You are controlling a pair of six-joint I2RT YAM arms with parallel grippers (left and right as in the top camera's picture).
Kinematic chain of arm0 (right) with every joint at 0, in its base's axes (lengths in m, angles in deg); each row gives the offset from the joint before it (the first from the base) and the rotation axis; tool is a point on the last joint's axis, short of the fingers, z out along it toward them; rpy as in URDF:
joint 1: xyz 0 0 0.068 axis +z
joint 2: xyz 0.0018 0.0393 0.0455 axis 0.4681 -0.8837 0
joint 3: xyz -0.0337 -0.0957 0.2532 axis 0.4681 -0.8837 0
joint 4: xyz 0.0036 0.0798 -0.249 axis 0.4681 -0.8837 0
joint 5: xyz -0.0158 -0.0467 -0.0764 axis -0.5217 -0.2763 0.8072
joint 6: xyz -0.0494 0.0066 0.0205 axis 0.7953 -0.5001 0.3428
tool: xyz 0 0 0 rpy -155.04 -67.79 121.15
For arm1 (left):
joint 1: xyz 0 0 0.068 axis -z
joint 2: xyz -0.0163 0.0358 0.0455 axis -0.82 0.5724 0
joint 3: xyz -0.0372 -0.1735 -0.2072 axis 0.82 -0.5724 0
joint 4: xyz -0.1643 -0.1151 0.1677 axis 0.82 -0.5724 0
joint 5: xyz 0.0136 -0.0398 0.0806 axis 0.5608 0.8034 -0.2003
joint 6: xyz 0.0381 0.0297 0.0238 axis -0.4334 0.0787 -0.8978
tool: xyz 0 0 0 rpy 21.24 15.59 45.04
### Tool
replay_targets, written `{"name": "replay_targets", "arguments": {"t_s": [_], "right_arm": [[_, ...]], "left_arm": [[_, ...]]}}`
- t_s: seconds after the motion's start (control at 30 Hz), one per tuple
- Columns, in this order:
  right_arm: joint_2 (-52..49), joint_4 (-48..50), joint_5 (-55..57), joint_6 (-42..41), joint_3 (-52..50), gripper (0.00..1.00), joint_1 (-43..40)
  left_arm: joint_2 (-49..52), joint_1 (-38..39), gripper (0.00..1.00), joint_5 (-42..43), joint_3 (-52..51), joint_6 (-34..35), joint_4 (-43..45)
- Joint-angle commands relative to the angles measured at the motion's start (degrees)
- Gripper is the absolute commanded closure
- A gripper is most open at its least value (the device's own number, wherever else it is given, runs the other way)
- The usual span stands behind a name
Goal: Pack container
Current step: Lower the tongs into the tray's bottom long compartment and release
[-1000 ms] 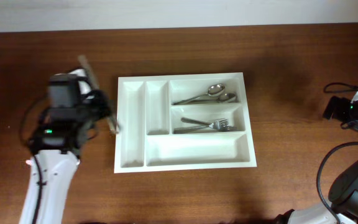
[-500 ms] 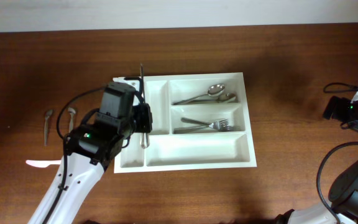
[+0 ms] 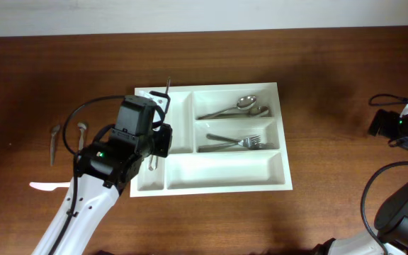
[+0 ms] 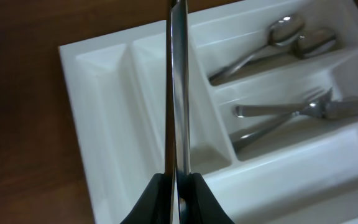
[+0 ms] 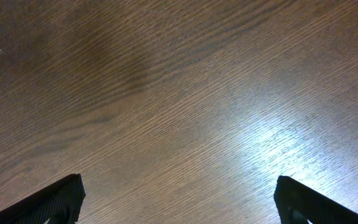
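Observation:
The container [image 3: 225, 171] is a large white cutlery tray in the middle of the table, also seen in the left wrist view [image 4: 104, 124]. My left gripper [image 3: 158, 138] [image 4: 178, 186] is shut on a long thin metal utensil [image 3: 166, 92] [image 4: 178, 93], seen edge-on. It holds the utensil over the two narrow compartments at the tray's left, slightly tilted. Two spoons [image 3: 236, 106] lie in the upper wide compartment and forks [image 3: 239, 143] in the middle one. My right gripper [image 5: 179, 205] is open and empty over bare wood at the far right.
Two metal utensils [image 3: 54, 142] [image 3: 81, 134] and a white plastic piece [image 3: 48, 186] lie on the table left of the tray. The right arm's cables and base [image 3: 402, 127] sit at the right edge. The tray's lower wide compartment holds nothing.
My left gripper carried the utensil from the table left of the tray to above the narrow compartments. In the last half second the utensil shifted a little left and tilted.

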State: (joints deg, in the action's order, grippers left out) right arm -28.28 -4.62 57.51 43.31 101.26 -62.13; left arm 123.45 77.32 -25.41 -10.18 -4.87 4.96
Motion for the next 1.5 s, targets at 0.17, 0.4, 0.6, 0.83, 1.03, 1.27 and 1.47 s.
{"name": "replay_targets", "arguments": {"t_s": [0.17,0.4,0.6,0.83,1.03,1.27,1.47], "right_arm": [[0.13,0.00,0.28,-0.50,-0.31,0.01,-0.31],[0.13,0.00,0.28,-0.48,-0.31,0.01,-0.31],[0.13,0.00,0.28,-0.50,-0.31,0.01,-0.31],[0.13,0.00,0.28,-0.50,-0.31,0.01,-0.31],[0.13,0.00,0.28,-0.50,-0.31,0.01,-0.31],[0.13,0.00,0.28,-0.50,-0.31,0.01,-0.31],[0.13,0.00,0.28,-0.48,-0.31,0.01,-0.31]], "left_arm": [[-0.24,4.00,0.97,17.97,0.74,-14.75,0.63],[-0.17,14.53,0.98,11.63,0.74,-27.74,3.13],[2.60,20.52,0.97,3.28,0.74,-32.68,6.21],[11.04,24.55,0.96,3.23,0.74,-38.91,3.13],[16.24,25.44,0.96,2.38,0.74,-42.25,3.28],[16.68,25.46,0.85,2.45,0.74,-44.85,2.99],[17.20,25.51,0.86,2.43,0.37,-48.57,3.10]]}}
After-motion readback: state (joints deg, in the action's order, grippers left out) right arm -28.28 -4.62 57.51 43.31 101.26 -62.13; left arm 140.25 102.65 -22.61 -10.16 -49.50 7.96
